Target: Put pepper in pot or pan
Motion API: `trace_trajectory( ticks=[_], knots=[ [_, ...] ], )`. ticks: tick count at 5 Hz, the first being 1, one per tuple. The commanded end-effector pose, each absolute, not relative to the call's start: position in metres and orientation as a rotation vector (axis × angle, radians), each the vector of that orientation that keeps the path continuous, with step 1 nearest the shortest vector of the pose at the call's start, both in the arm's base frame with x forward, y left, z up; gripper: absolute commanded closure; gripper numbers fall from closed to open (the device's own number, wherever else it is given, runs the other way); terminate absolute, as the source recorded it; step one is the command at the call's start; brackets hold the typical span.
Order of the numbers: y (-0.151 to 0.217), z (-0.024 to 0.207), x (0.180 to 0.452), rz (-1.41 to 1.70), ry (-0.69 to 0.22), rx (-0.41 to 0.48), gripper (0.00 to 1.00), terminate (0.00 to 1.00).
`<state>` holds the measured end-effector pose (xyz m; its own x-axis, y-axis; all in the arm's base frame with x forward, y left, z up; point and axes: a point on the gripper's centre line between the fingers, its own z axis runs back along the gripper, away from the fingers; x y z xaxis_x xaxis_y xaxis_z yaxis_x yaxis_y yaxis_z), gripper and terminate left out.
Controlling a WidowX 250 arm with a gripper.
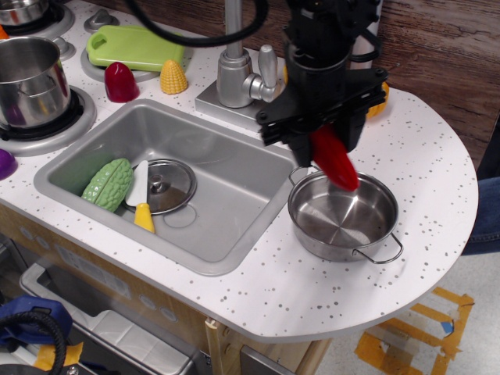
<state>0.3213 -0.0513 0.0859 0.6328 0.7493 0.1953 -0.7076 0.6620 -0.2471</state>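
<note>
My gripper (pixel 319 144) is shut on the long glossy red pepper (pixel 336 162). It holds the pepper in the air over the far left part of the shallow steel pan (pixel 344 216), tip pointing down and right toward the pan's inside. The pan stands on the white speckled counter to the right of the sink, with wire loop handles at its front right and back left. The pan holds nothing. The pepper's green stem is hidden between my fingers.
The sink (pixel 219 234) to the left holds a green gourd (pixel 108 183), a steel lid (pixel 164 186) and a yellow piece (pixel 144 217). A faucet (pixel 238 74), dark red toy (pixel 122 82), corn (pixel 173 76), green board (pixel 137 47) and tall pot (pixel 30 78) stand behind. The counter edge (pixel 437 258) curves on the right.
</note>
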Motion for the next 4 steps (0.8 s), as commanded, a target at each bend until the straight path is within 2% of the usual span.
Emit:
trace_trajectory(
  ticks=[1, 2, 3, 4],
  knots=[
    [-0.0652, 0.0779, 0.3282, 0.838, -0.341, -0.202, 0.0, 0.0],
    [-0.0664, 0.0762, 0.3238, 0.844, -0.341, -0.206, 0.0, 0.0],
    [-0.0655, 0.0725, 0.3247, 0.851, -0.353, -0.251, 0.0, 0.0],
    [-0.0655, 0.0725, 0.3247, 0.851, -0.353, -0.251, 0.0, 1.0]
  ],
)
